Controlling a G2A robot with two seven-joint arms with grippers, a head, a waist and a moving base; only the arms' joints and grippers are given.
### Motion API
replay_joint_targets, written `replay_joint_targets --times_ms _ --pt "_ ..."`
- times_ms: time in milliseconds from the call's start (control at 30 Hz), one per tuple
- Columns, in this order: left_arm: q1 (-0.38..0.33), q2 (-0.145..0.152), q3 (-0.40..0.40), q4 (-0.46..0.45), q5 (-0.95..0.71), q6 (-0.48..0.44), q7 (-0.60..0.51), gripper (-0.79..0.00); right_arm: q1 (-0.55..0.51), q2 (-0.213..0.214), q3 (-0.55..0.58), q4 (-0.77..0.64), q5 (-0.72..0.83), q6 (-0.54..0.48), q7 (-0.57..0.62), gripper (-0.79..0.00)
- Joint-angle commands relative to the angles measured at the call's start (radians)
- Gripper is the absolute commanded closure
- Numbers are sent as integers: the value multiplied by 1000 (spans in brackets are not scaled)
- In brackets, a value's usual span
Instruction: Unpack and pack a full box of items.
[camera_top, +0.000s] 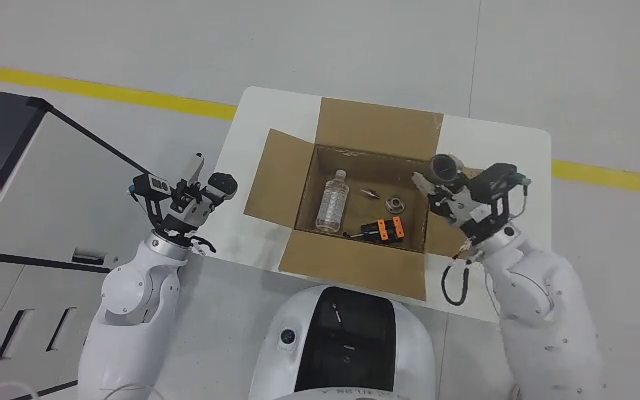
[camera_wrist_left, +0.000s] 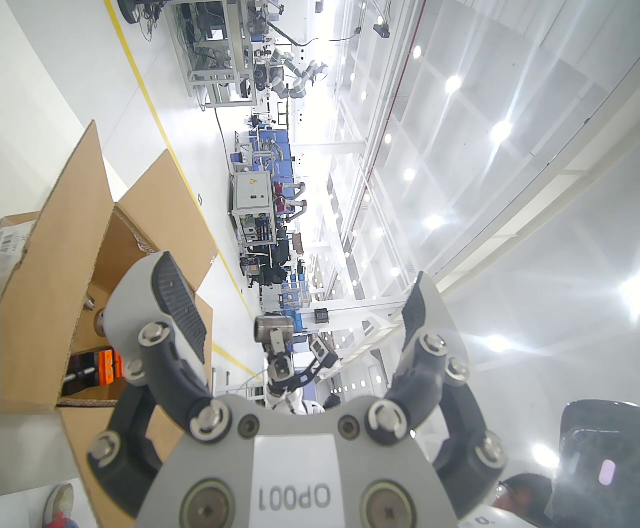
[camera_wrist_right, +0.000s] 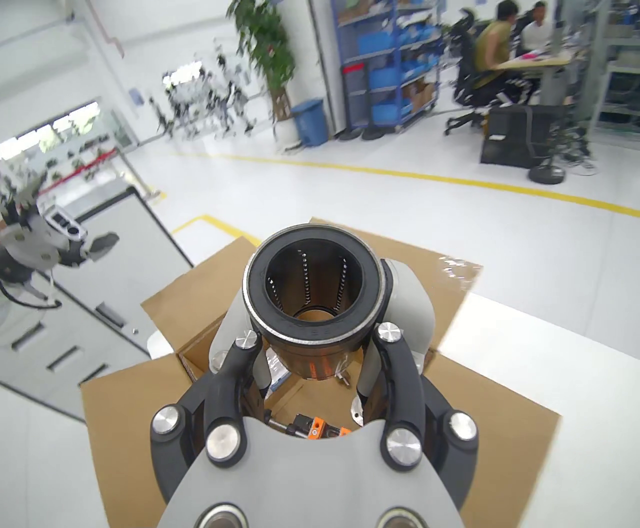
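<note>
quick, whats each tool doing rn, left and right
left tool: open, empty
right tool: closed on a metal cylinder

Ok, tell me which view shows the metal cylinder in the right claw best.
Right wrist view: the metal cylinder sits close in the right claw, its open bore plain. The top view shows it small at the box's edge; the left wrist view, far off and side-on.
</note>
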Motion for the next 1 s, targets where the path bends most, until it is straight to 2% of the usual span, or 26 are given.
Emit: replay_joint_targets --times_ms 0,167,233,500,633,800,967 --pt "0 0 0 0 0 0 0 -785 115 -10 -132 128 -64 2 -19 0" --pt "0 0 0 0 0 0 0 -785 264 -41 -325 358 -173 81 -116 0" --pt "0 0 0 0 0 0 0 -785 307 -50 -378 402 -226 104 -131 0" --pt "0 0 0 0 0 0 0 -785 304 -49 -377 408 -227 108 -125 0" --pt "0 0 0 0 0 0 0 -785 293 -41 -347 441 -257 134 -52 0" --pt "0 0 0 0 0 0 0 -785 296 -39 -348 529 -240 127 1 0" --pt "0 0 0 0 0 0 0 -785 366 -54 -398 641 -233 161 66 0"
